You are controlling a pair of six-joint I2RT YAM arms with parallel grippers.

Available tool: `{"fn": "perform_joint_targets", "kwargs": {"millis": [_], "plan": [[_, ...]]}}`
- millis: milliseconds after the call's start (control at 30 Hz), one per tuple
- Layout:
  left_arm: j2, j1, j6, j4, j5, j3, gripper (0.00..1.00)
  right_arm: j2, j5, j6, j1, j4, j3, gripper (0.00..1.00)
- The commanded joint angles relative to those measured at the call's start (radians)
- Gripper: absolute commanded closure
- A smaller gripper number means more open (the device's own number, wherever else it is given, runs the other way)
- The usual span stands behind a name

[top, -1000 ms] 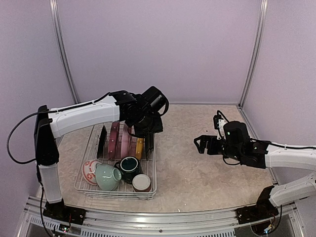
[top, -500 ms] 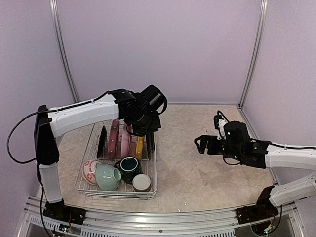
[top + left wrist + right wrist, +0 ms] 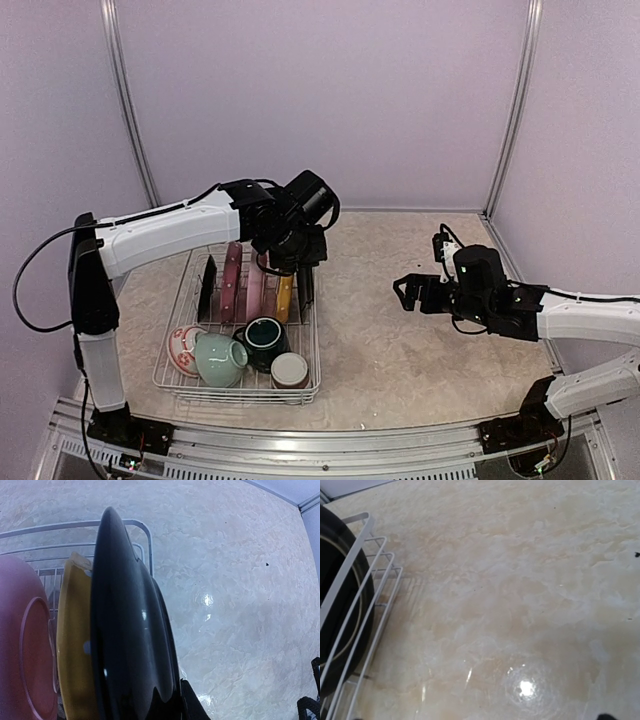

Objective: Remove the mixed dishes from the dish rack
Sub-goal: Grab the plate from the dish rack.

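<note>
The white wire dish rack stands at the left. Black, pink and yellow plates stand upright in its dividers. At its front lie a red-patterned white bowl, a pale-green cup, a teal cup and a brown-white cup. My left gripper is shut on the rim of the rightmost black plate, next to the yellow plate. My right gripper hovers open and empty over the table at the right.
The right wrist view shows the rack's wire side with a black plate behind it, and bare marbled tabletop. Purple walls enclose the table on three sides.
My left gripper has risen slightly while holding the black plate's rim. The right arm has barely moved.
</note>
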Motion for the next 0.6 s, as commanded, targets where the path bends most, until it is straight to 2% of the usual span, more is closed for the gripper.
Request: {"fn": "perform_joint_targets", "kwargs": {"millis": [0, 200, 567], "plan": [[-0.089, -0.004, 0.054, -0.03, -0.077, 0.018, 0.96, -0.017, -0.008, 0.0, -0.01, -0.005, -0.012, 0.01], [-0.141, -0.005, 0.12, -0.022, -0.083, 0.014, 1.0, -0.016, -0.013, -0.002, -0.01, -0.002, -0.008, 0.01], [-0.28, -0.021, 0.211, 0.047, -0.038, -0.02, 1.0, -0.025, -0.022, -0.008, -0.01, -0.017, 0.023, 0.01]]}}
